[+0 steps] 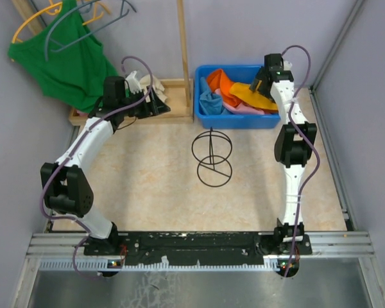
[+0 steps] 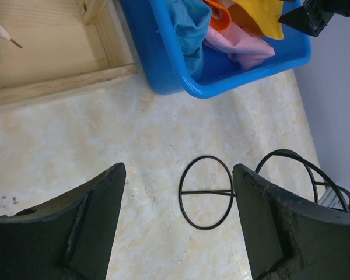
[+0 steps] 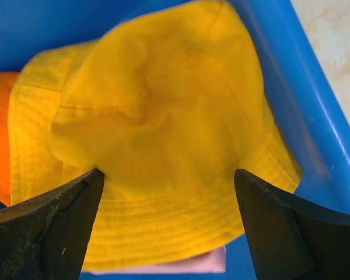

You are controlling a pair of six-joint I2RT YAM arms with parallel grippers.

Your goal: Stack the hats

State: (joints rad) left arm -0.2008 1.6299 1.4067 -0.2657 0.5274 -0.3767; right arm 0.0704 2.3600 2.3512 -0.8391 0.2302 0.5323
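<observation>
Hovering over one blue plastic bin (image 3: 315,116) at the far right of the table, the right claw (image 3: 168,175) has its two dark fingers spread wide on either side of the crown of the yellow-orange bucket hat (image 3: 163,116). Both tips sit right at the fabric, but it is unclear whether they press into it, and nothing is lifted. Four hats lie in that bin, in a loose heap. The yellow-orange one is on top at the right. A bright orange hat (image 1: 219,82) lies to its left, a light blue hat (image 1: 208,101) is crumpled at the left end, and a pink hat (image 1: 244,109) is mostly buried, only an edge showing. How the lower three are folded is hard to tell. The left claw (image 2: 178,169) hangs above bare tabletop (image 1: 147,186), well apart from the bin, its jaws also wide and holding nothing. Between its fingers, the wrist view shows one black wire stand (image 1: 212,157) made of round loops, standing alone mid-table. Its right side is partly hidden behind a finger there. Just beyond the left claw is one shallow wooden tray (image 2: 58,87) with one wooden post (image 1: 183,38) rising from it, the top cut off. Small white objects (image 1: 138,80) by the tray are too indistinct to name. At the far left hangs one green tank top (image 1: 70,64), with two hangers, one yellow (image 1: 32,22) and one grey (image 1: 83,25), partly cropped.
</observation>
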